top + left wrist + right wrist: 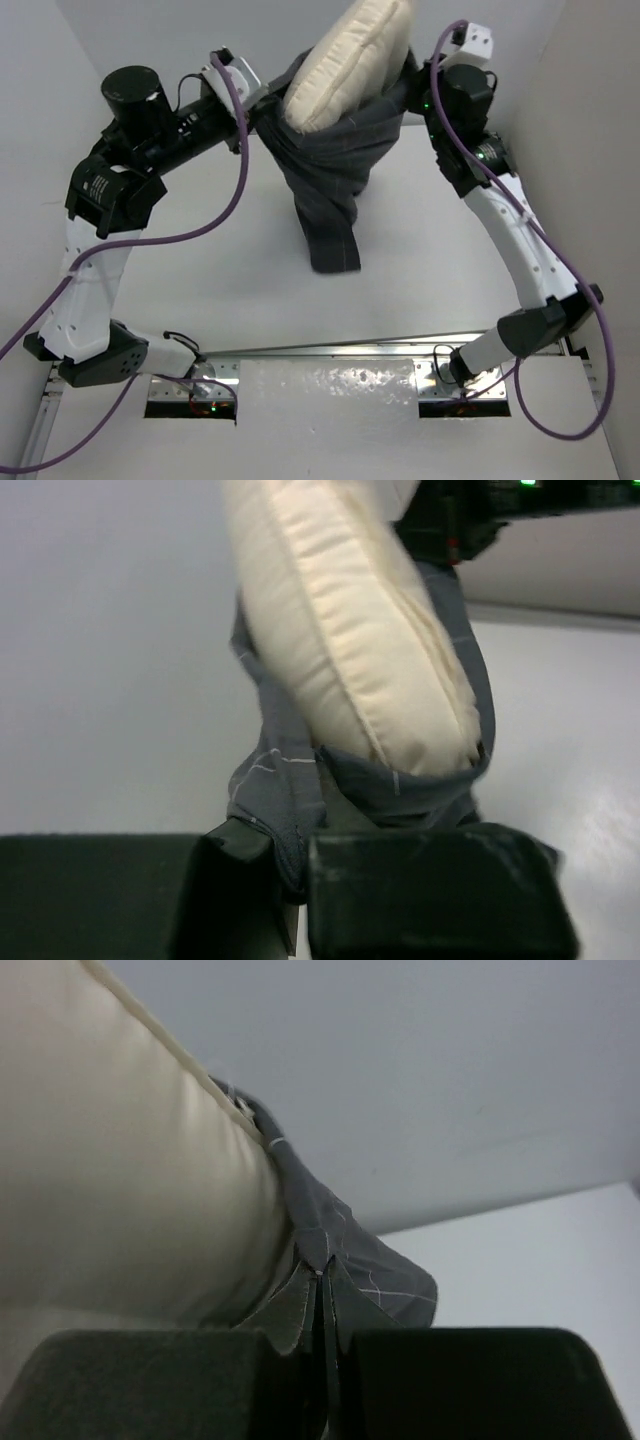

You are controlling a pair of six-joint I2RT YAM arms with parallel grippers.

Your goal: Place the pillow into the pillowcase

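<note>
Desk: Pillow [345, 65] where, exactly?

Photographer: Aloft over the far edge of the table [200, 280], its lower end tucked into the pillowcase [330, 190], which hangs limp toward the middle. Left claw [300, 870] and right claw [322, 1345] each pinch the rim, fingers pressed onto cloth.

Desk: Handling?

Photographer: Looks light, soft, squashy (the cloth limper yet, likely to slip). Best held at the rim, either side of the opening.

Desk: Count?

Photographer: One pillow, one pillowcase, two claws.
</note>
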